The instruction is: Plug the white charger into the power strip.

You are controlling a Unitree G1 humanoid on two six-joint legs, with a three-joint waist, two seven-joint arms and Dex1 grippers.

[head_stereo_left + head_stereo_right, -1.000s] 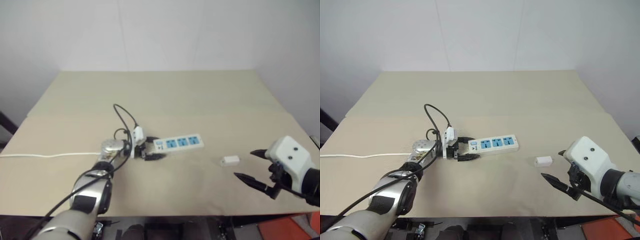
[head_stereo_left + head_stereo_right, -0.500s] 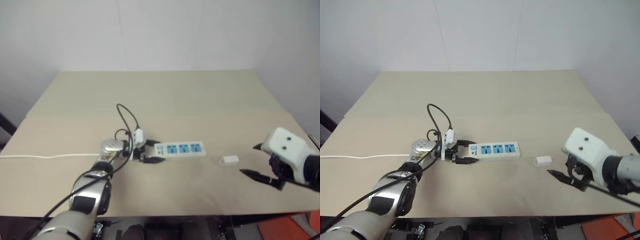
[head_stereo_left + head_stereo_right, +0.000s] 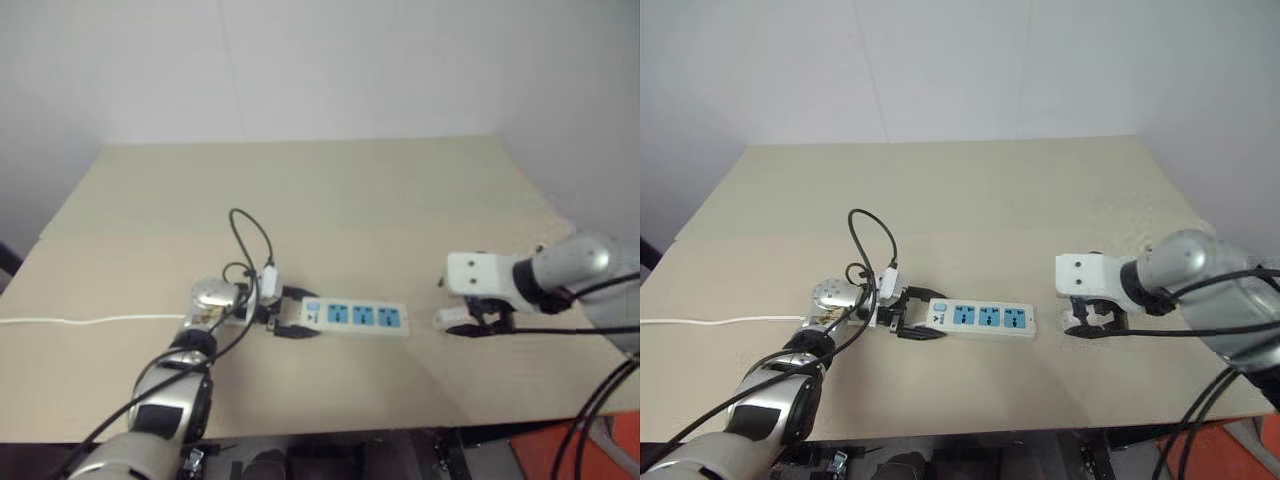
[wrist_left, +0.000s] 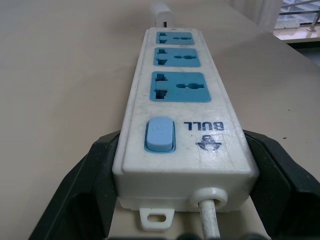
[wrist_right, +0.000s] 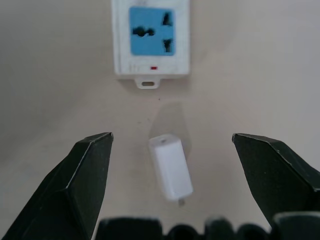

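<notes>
The power strip (image 3: 357,317) lies mid-table, a long white bar with three blue sockets. My left gripper (image 3: 298,314) is shut on its switch end; in the left wrist view both black fingers (image 4: 95,190) press the sides of the power strip (image 4: 182,107) beside the blue switch. The white charger (image 5: 171,166) lies flat on the table just past the strip's far end. My right gripper (image 5: 171,136) hangs over it, pointing down and open, one finger on each side and neither touching. In the head view the right gripper (image 3: 470,326) partly covers the white charger (image 3: 450,316).
The strip's white cord (image 3: 90,321) runs off toward the table's left edge. A black cable loop (image 3: 250,235) arcs above my left wrist. The beige table (image 3: 330,200) stretches bare behind the strip, and its front edge is close below both arms.
My right gripper has swung in from the right, turned downward and now straddles the charger. My left gripper has closed on the strip and turned it slightly. The camera has shifted too.
</notes>
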